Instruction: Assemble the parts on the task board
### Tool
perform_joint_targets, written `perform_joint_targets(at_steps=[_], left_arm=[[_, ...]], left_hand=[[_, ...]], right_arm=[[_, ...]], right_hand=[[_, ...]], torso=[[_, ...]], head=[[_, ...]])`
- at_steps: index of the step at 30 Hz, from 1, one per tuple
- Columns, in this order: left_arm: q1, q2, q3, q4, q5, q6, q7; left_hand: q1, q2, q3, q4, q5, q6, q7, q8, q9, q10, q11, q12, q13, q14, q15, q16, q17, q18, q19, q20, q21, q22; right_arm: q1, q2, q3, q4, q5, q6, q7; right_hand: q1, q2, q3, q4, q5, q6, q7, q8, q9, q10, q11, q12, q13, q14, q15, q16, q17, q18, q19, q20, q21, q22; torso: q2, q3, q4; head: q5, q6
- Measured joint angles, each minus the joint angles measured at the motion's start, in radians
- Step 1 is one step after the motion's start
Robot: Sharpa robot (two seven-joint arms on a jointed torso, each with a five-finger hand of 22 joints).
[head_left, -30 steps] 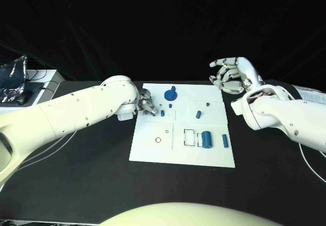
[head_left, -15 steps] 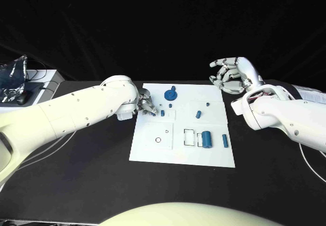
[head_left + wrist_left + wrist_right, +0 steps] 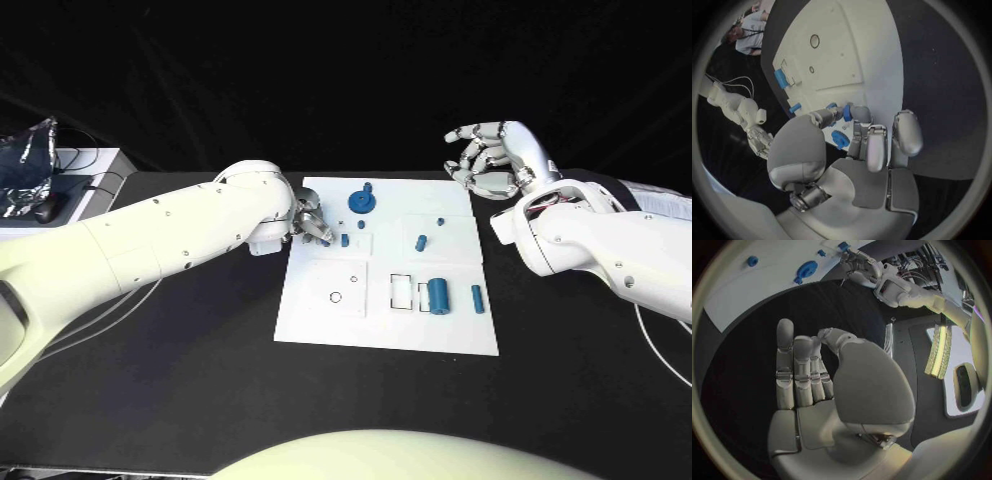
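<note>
My left hand (image 3: 313, 226) is positioned at the left edge of the white board (image 3: 325, 310), in its far half. In the left wrist view, my fingertips (image 3: 859, 113) are curled together around a small blue peg (image 3: 846, 112), and they pinch it just above the board surface. A second small blue peg (image 3: 345, 240) stands on the board just beside this hand.

My right hand (image 3: 492, 160) is raised off the table, beyond the far right corner of the board. Its fingers (image 3: 797, 371) are apart, lightly curved, and hold nothing. It is well apart from all parts.

Part locations on the board:

- A round blue gear (image 3: 364, 202) sits near the far edge, at the middle, with a small blue knob (image 3: 369, 187) just beyond it.
- A short blue pin (image 3: 420, 242) lies to the right of centre.
- A large blue cylinder (image 3: 438, 296) lies in the near right area, next to a white rectangular slot (image 3: 402, 292).
- A slim blue pin (image 3: 477, 299) lies just to the right of the cylinder, close to the right edge of the board.
- A small black ring (image 3: 336, 297) is marked on the near left area of the board.

The board lies in the middle of the black table (image 3: 173, 400). A grey bag (image 3: 26, 160) and a white box (image 3: 87, 165) are at the far left corner of the table.
</note>
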Motion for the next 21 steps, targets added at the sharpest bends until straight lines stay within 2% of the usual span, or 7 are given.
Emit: perform_joint_targets(at_steps=[7, 13, 21], left_arm=[[0.0, 0.001, -0.001, 0.001, -0.006, 0.002, -0.003], [0.001, 0.002, -0.001, 0.003, -0.014, 0.003, -0.005], [0.001, 0.003, -0.002, 0.007, -0.028, 0.005, -0.01]], left_hand=[[0.0, 0.0, -0.024, 0.01, 0.0, 0.0, 0.0, 0.0, -0.007, 0.0, 0.0, 0.0, 0.0, 0.0, 0.0, 0.0, 0.0, 0.0, 0.0, 0.0, 0.0, 0.001], [0.0, 0.0, -0.116, 0.049, 0.0, 0.004, 0.003, 0.0, -0.022, 0.0, 0.0, 0.004, 0.0, 0.0, 0.0, 0.0, 0.0, 0.0, 0.004, 0.004, 0.0, 0.001], [0.016, 0.008, -0.167, 0.079, 0.0, 0.007, 0.003, 0.0, -0.03, -0.003, 0.003, 0.004, -0.003, -0.004, 0.004, 0.0, 0.0, 0.0, 0.004, 0.004, 0.0, 0.001]], right_arm=[[0.0, 0.0, 0.0, 0.0, 0.0, 0.0, 0.0], [0.0, -0.001, 0.0, 0.0, 0.0, 0.001, 0.0], [0.0, -0.001, 0.0, 0.001, 0.0, 0.001, 0.0]], right_hand=[[0.0, 0.0, 0.0, 0.0, 0.0, 0.0, 0.0, 0.0, 0.001, 0.0, 0.0, 0.0, -0.001, 0.0, 0.0, 0.0, 0.001, 0.0, 0.0, 0.0, 0.0, 0.0], [0.0, 0.0, 0.0, 0.0, 0.0, 0.0, 0.0, 0.0, 0.001, 0.0, 0.0, 0.0, -0.001, 0.0, 0.0, 0.0, 0.001, 0.0, 0.0, 0.0, 0.0, 0.0], [0.0, 0.0, 0.0, 0.0, 0.0, 0.0, 0.0, 0.0, 0.001, 0.0, 0.0, 0.0, -0.001, 0.0, 0.0, 0.0, 0.002, 0.0, 0.0, 0.0, 0.0, 0.0]], torso=[[0.0, 0.0, 0.0001], [0.0, 0.0001, 0.0001], [0.0, 0.0005, 0.0001]], head=[[0.0, -0.001], [0.001, -0.002], [0.002, -0.002]])
